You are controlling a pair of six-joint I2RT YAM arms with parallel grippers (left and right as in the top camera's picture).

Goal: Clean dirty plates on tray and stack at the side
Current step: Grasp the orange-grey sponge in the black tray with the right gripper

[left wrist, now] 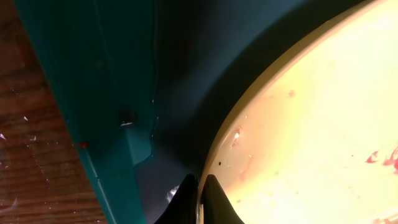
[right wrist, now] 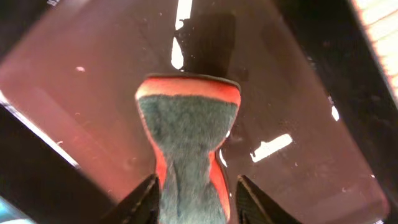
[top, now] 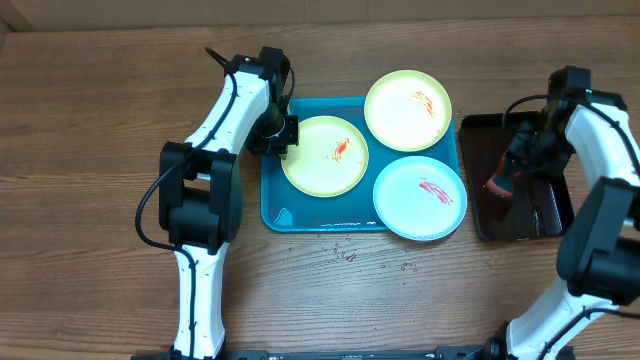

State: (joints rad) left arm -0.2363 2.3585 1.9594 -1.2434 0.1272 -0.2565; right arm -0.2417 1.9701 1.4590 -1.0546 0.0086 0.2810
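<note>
L gripper (top: pixel 286 134) is clenched on the 9 o'clock rim of the left green plate (top: pixel 325 155), which lies in the tray's (top: pixel 300 215) 9 o'clock half. The wrist cam shows a fingertip (left wrist: pixel 219 202) on each side of that rim. Top green plate (top: pixel 407 110) sits at 1 o'clock and the blue plate (top: pixel 420 197) at 4 o'clock, both overhanging the tray edge. All 3 have red smears. R gripper (right wrist: pixel 193 202) grasps a red sponge (right wrist: pixel 186 137) over the black tray (top: pixel 540 215), at 3 o'clock. Water drops (top: pixel 345 252) lie on the table (top: pixel 100 100) at 6 o'clock.
</note>
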